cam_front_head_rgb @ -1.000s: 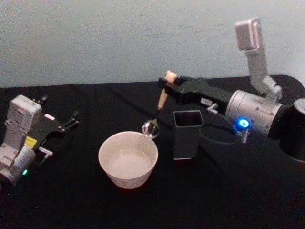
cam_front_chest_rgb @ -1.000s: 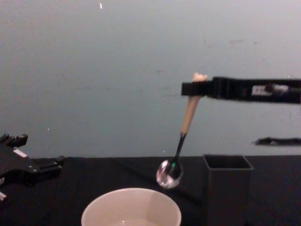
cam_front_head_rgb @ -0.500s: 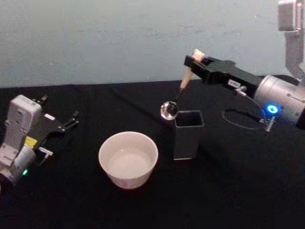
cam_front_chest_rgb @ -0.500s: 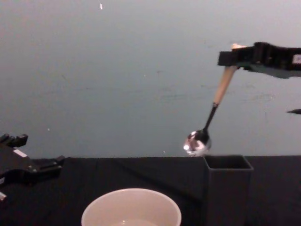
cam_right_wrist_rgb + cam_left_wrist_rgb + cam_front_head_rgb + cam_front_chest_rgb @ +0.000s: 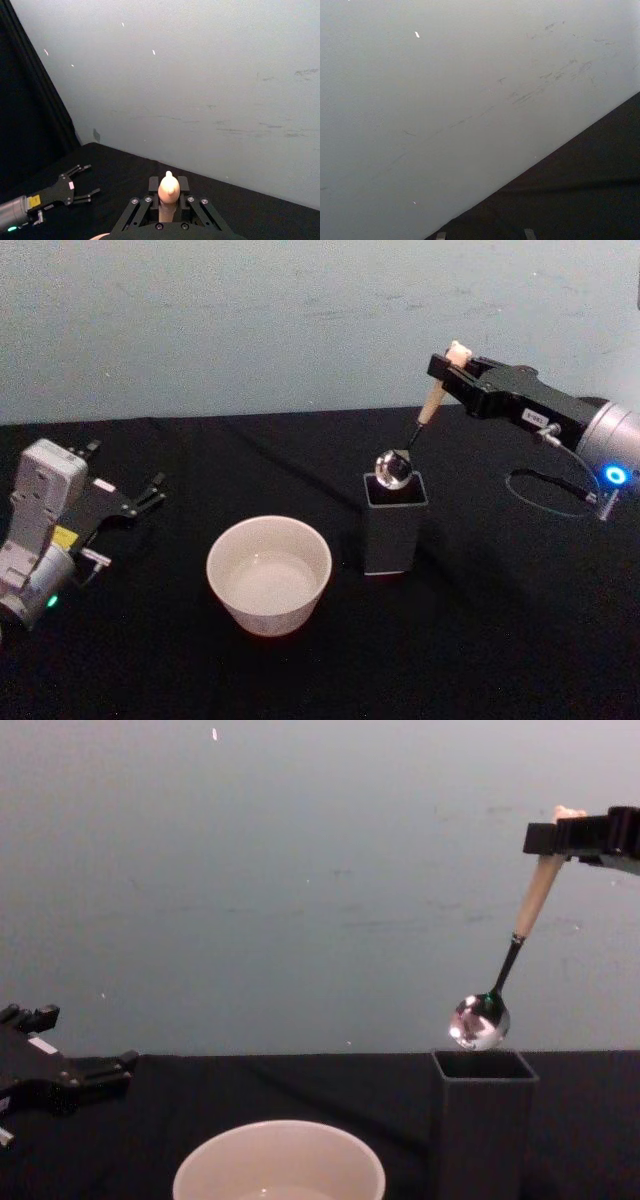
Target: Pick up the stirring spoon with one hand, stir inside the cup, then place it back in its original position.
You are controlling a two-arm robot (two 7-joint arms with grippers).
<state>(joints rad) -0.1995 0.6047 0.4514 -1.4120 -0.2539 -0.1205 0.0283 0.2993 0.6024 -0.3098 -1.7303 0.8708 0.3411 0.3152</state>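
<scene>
Black tabletop (image 5: 500, 650), cup (image 5: 262, 612) near centre, dark square holder (image 5: 390, 540) just right of it, right pincer (image 5: 447, 365) high, clenched on the bear-topped end of the stirring spoon (image 5: 428, 410), spoon slanting down-left below it, bowl just above the holder's mouth, left pincer (image 5: 150, 495) released, far left.

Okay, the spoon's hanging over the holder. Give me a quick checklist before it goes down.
1. Grip: right gripper shut on the top of the spoon handle: ok.
2. Spoon bowl over the holder opening, just above its rim: ok.
3. Spoon upright: not ok, it tilts, bowl lowest.
4. Holder standing upright: ok.
5. Cup apart from the holder, out of the path: ok.
6. Left gripper open, parked far left: ok.
</scene>
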